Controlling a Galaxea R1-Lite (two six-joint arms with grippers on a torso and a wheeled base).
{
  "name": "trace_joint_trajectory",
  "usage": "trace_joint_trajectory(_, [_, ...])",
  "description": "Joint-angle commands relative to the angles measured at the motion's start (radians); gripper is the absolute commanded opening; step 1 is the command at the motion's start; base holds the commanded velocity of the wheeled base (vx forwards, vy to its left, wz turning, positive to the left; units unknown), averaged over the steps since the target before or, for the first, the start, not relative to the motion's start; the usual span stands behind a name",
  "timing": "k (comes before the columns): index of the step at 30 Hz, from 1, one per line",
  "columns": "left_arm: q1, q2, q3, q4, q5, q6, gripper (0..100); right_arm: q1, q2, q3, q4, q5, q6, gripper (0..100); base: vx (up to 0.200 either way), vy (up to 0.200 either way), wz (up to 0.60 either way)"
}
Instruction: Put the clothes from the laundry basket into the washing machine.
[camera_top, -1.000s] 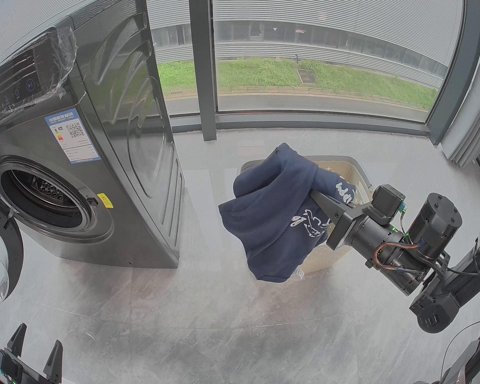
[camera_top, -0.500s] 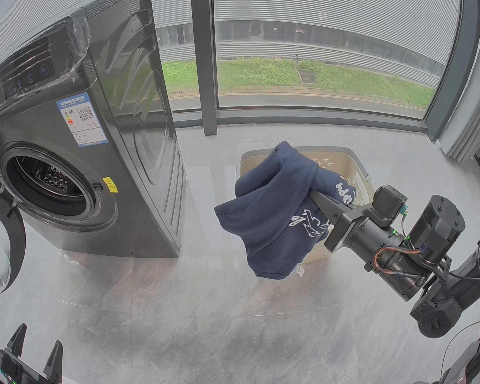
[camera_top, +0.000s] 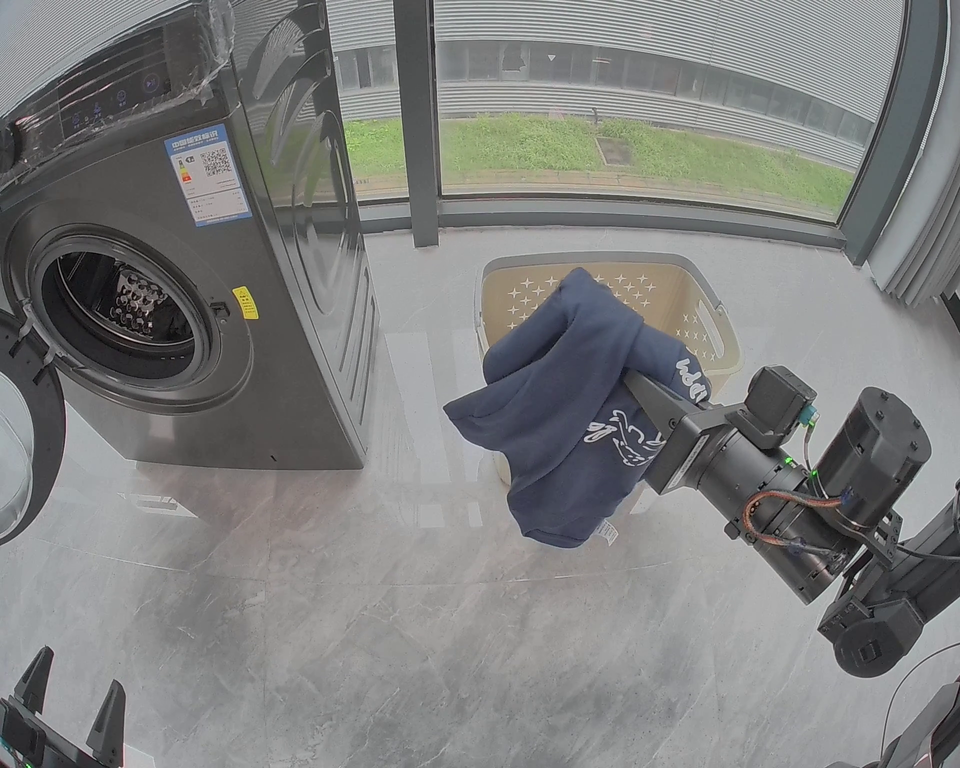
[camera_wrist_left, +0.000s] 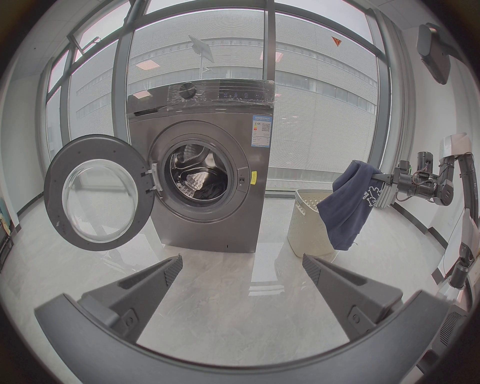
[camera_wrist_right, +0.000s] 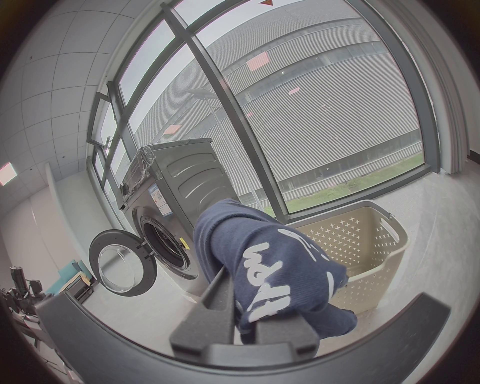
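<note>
Cam shifted; R hand (camera_top: 638, 383) clamps limp navy sweatshirt (camera_top: 560, 420) by perforated basket (camera_top: 600, 259), L hand (camera_wrist_left: 241, 258) agape.

drum mouth (camera_top: 125, 315): open, you can enter, door (camera_wrist_left: 97, 192) swung wide aside | floor (camera_top: 420, 620) between washing machine (camera_top: 300, 300) and laundry basket (camera_top: 715, 330): bare, you pass freely | machine's front corner stands between basket and mouth | navy sweatshirt (camera_top: 560, 430) hangs before basket's near rim

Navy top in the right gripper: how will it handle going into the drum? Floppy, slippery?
Likely floppy: the navy top drapes in folds from the right gripper, hem hanging well below. Probably light, since one pinch carries all of it. The trailing hem may catch on the door rim of the washing machine rather than slide in.
</note>
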Motion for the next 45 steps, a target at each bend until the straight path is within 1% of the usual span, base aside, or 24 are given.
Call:
trace_joint_trajectory(1, [0.000, -0.012, 0.015, -0.001, 0.000, -0.001, 100, 0.001, 0.001, -0.002, -0.002, 0.000, 0.000, 0, 0.000, 0.000, 0.00])
trace_joint_trajectory(4, [0.000, -0.012, 0.015, -0.001, 0.000, 0.001, 100, 0.000, -0.001, -0.007, 0.001, -0.001, 0.000, 0, 0.000, 0.000, 0.00])
trace_joint_trajectory(11, [0.000, -0.012, 0.015, -0.001, 0.000, 0.001, 100, 0.000, -0.002, -0.002, 0.000, -0.003, 0.002, 0, 0.000, 0.200, 0.00])
trace_joint_trajectory(15, [0.000, -0.012, 0.015, -0.001, 0.000, 0.001, 100, 0.000, -0.004, -0.002, 0.004, -0.034, 0.000, 0, 0.000, 0.200, 0.00])
trace_joint_trajectory(16, [0.000, -0.012, 0.015, -0.001, 0.000, 0.001, 100, 0.000, -0.004, -0.005, 0.006, -0.035, 0.000, 0, 0.000, 0.200, 0.00])
trace_joint_trajectory(33, [0.000, -0.012, 0.015, -0.001, 0.000, 0.002, 100, 0.001, 0.002, 0.002, -0.003, -0.038, 0.002, 0, 0.000, 0.200, 0.00])
trace_joint_trajectory(34, [0.000, -0.012, 0.015, -0.001, 0.000, 0.001, 100, -0.014, -0.004, -0.009, 0.000, -0.038, 0.002, 0, 0.000, 0.200, 0.00])
trace_joint_trajectory(36, [0.000, -0.012, 0.015, -0.001, 0.000, 0.001, 100, -0.020, -0.013, -0.007, 0.000, -0.037, 0.002, 0, 0.000, 0.200, 0.00])
trace_joint_trajectory(40, [0.000, -0.012, 0.015, -0.001, 0.000, 0.001, 100, -0.005, -0.019, 0.004, -0.006, -0.038, 0.009, 0, 0.000, 0.200, 0.00])
trace_joint_trajectory(45, [0.000, -0.012, 0.015, -0.001, 0.000, 0.001, 100, -0.008, -0.013, -0.005, -0.006, -0.038, 0.012, 0, 0.000, 0.200, 0.00])
